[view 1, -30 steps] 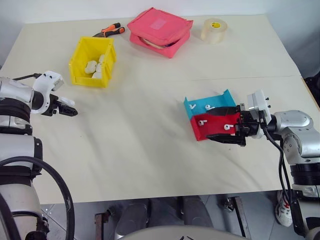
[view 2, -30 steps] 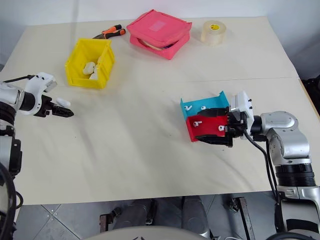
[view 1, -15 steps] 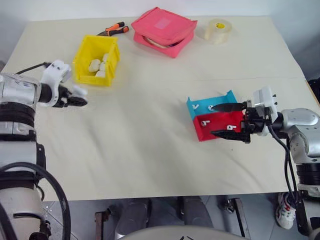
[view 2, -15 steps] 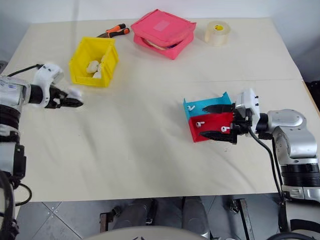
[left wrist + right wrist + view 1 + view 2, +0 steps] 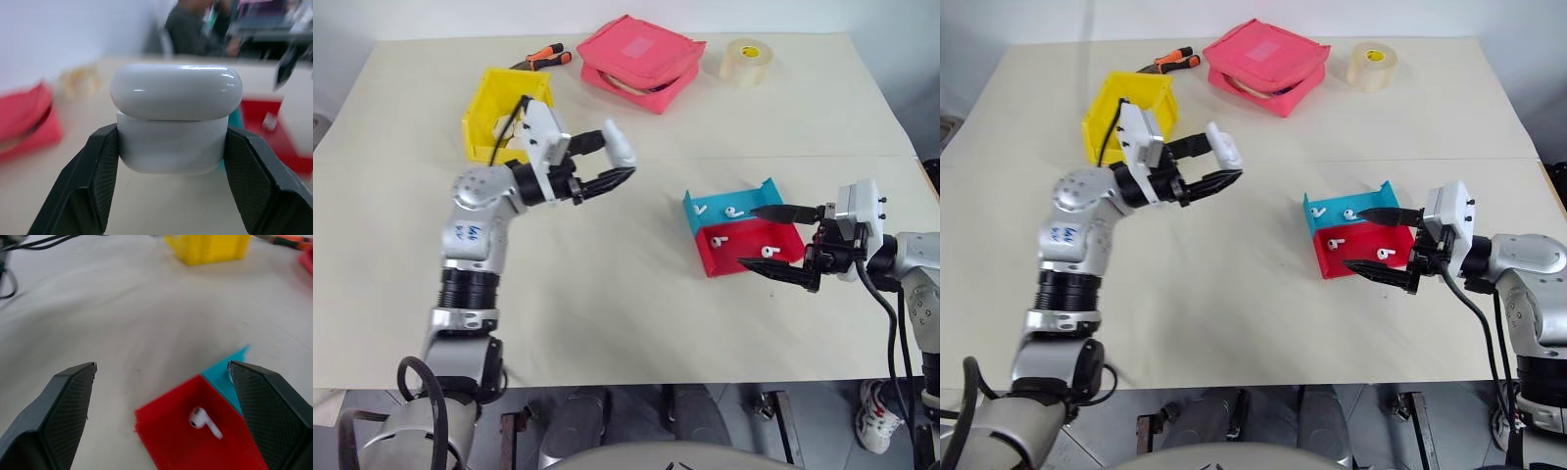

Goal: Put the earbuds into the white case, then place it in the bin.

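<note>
My left gripper [image 5: 610, 164] is shut on the white case [image 5: 618, 144], held above the table's middle left; its lid is open. The yellow bin [image 5: 496, 95] stands behind that arm, partly hidden by it. Earbuds lie in two small trays: two in the blue tray [image 5: 734, 211] and two in the red tray [image 5: 769, 252], one close up [image 5: 205, 422]. My right gripper [image 5: 751, 236] is open, with its fingertips at the right end of the trays and touching nothing.
A pink zip pouch [image 5: 641, 59], a roll of clear tape [image 5: 744, 61] and orange-handled pliers [image 5: 543, 57] lie along the table's far edge. The blue tray [image 5: 700, 223] sits just behind the red tray [image 5: 734, 262], right of centre.
My left arm swung from the table's left side toward the middle and rose, carrying the white case. My right gripper drew back a little to the right, its fingertips still over the trays.
</note>
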Robot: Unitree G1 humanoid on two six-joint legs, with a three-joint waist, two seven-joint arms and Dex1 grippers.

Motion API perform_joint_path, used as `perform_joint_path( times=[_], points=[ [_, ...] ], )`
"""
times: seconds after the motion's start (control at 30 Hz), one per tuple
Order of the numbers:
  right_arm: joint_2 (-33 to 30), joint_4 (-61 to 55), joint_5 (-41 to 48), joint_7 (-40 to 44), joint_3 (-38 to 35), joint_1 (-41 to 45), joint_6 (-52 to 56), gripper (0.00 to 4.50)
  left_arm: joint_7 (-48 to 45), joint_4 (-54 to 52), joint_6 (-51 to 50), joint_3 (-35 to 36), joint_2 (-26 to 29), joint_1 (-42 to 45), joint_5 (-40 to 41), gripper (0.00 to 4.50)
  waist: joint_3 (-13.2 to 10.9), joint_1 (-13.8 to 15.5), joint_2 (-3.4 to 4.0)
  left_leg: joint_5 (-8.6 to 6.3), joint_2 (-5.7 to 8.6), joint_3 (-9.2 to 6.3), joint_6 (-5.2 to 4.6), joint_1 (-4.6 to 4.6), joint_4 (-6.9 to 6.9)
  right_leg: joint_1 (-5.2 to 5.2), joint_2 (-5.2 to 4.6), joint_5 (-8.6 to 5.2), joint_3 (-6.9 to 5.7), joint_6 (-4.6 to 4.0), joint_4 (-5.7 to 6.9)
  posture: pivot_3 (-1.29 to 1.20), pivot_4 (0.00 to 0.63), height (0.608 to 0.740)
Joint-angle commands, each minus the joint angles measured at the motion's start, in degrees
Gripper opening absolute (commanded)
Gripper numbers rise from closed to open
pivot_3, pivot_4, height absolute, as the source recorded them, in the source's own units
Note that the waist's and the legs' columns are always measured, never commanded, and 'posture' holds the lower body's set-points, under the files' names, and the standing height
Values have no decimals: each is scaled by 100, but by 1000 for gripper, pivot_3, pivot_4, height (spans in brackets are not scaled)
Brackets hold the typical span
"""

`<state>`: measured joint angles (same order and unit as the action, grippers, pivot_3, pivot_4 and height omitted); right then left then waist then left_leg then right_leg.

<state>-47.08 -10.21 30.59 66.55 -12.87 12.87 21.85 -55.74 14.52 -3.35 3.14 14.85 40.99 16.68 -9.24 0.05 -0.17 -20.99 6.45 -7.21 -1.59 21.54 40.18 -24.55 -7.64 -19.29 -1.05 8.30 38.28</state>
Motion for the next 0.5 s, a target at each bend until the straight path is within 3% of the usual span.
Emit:
perform_joint_path(
  times=[0.03, 0.17, 0.43, 0.5],
  points=[
    [-180, -320, -351, -685, -246, -77, 123, 4500, -428, 25, 911, -197, -258, -225, 206, 2799, 0, -5, 0, 0, -1, 2, 0, 0, -1, 0, 1, 0, 0, 0, -2, 0, 150, 740],
    [-463, -613, -732, -1294, -217, -174, 664, 4500, -661, -68, 1074, -398, -312, -504, 248, 2799, 1, -4, 2, 0, -6, 9, 0, 0, -3, -1, 3, 0, 4, 0, -6, 0, 150, 740],
    [-1165, -1412, -1152, -1286, -538, -1194, 828, 4500, -492, -836, 800, -721, -333, -1193, 269, 2799, 3, 109, 6, -2, -2, 6, -4, -2, -2, 8, 7, 3, 8, 6, -22, 0, 150, 740],
    [-1209, -1517, -1142, -1173, -730, -1476, 734, 4093, -360, -991, 713, -778, -377, -1274, 264, 2799, 3, 145, 6, -2, -2, 12, -5, -3, -1, 12, 9, 6, 13, 12, -30, 0, 150, 740]
  ],
)
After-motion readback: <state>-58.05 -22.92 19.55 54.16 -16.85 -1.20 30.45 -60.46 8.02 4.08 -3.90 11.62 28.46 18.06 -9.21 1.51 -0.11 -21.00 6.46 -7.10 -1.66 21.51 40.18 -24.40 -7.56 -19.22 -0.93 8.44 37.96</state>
